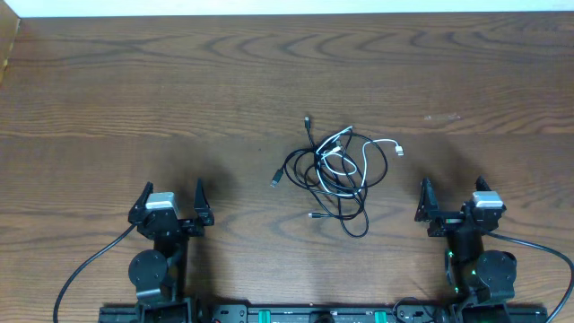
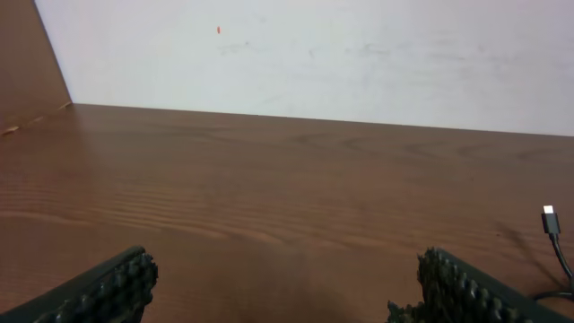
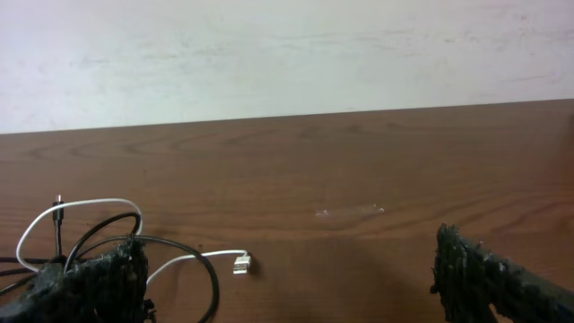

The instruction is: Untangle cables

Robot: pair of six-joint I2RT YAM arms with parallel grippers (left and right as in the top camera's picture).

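The cables [image 1: 339, 170] lie in a tangled heap on the wooden table [image 1: 134, 90], a little right of centre: black loops wound with one short white cable [image 1: 381, 144]. My left gripper [image 1: 171, 198] rests open near the front left, well away from the heap. My right gripper [image 1: 451, 191] is open at the front right, just right of the heap. In the right wrist view the white cable's plug [image 3: 241, 264] and black loops [image 3: 193, 260] lie beside my left finger. The left wrist view catches only one plug [image 2: 550, 220] at its right edge.
Thick black cords [image 1: 85, 265] run from both grippers out toward the sides. A pale wall [image 2: 314, 54] rises behind the table's far edge. A faint shiny smear [image 3: 350, 212] marks the wood ahead of the right gripper.
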